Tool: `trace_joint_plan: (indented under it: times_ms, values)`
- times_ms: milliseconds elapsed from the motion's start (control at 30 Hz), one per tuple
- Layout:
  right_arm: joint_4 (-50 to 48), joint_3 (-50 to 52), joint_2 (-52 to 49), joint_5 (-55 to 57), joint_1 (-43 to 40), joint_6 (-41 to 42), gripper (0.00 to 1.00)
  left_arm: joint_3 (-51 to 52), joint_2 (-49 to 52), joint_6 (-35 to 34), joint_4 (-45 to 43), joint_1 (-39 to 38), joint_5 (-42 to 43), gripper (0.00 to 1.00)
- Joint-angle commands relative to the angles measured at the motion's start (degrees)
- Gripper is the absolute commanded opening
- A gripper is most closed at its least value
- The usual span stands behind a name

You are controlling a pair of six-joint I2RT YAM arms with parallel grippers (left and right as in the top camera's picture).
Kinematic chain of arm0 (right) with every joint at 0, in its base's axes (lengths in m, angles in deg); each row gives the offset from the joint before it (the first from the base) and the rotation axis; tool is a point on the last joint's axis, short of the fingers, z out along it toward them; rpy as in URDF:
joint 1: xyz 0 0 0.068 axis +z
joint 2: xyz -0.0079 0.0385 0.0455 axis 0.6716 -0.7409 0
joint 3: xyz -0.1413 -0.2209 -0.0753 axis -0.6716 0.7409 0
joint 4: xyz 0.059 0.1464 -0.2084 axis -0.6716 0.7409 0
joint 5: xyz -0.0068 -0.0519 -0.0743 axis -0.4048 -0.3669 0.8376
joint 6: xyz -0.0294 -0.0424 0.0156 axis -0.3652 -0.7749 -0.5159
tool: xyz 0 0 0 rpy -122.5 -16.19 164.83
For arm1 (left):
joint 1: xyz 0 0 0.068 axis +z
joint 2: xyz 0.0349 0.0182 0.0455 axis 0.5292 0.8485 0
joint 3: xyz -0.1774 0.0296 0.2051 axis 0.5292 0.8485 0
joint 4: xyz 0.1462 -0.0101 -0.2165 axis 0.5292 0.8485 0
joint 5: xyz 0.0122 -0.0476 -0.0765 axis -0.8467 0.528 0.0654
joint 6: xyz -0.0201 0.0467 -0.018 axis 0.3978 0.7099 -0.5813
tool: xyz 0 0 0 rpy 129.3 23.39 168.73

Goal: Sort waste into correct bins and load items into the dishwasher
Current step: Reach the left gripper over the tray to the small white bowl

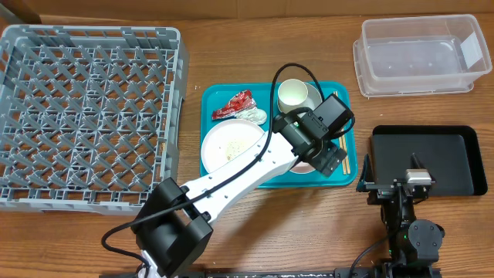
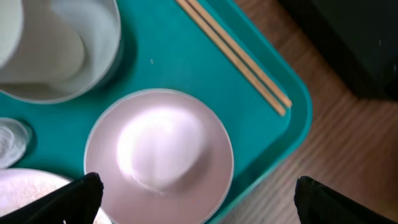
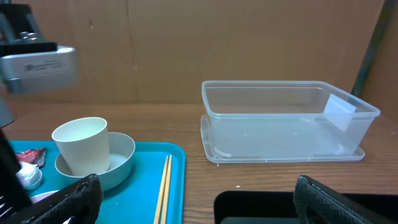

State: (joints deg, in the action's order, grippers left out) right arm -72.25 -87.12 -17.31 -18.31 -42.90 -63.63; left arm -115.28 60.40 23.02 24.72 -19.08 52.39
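The left claw [image 1: 323,148] is hovering over the right half of the teal tray [image 1: 220,100], covering most of a small bowl [image 1: 302,167]. The right claw [image 1: 395,184] is idling at the left edge of the black tray [image 1: 432,154]. The dish rack [image 1: 89,116] is sitting empty, well apart to the left, and the clear tub [image 1: 417,54] far right. The red wrapper [image 1: 234,104], plate [image 1: 228,143] and cup [image 1: 293,94] are waiting on the teal tray.

Left wrist: the fingers [image 2: 81,196] are standing wide apart, gripping nothing, with the bowl below and between them. The chopsticks [image 2: 233,56] are lying near, along the tray's lip.

Judgement: the bowl pickup is in hand. The next move calls for lowering one finger inside the rim, pinching, then lifting clear of the lip. The plate is crowding one side.

Right wrist: the right claw's fingers [image 3: 74,199] are standing apart, empty, with the tub ahead across open table.
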Motion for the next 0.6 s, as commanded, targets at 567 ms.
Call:
trace_joint_plan:
  times_ms: [567]
  values:
    - [-0.3, 0.6, 0.6, 0.5, -0.2, -0.2, 1.0, -1.2, 10.7, -10.1, -4.0, -4.1, -1.9, 0.56]
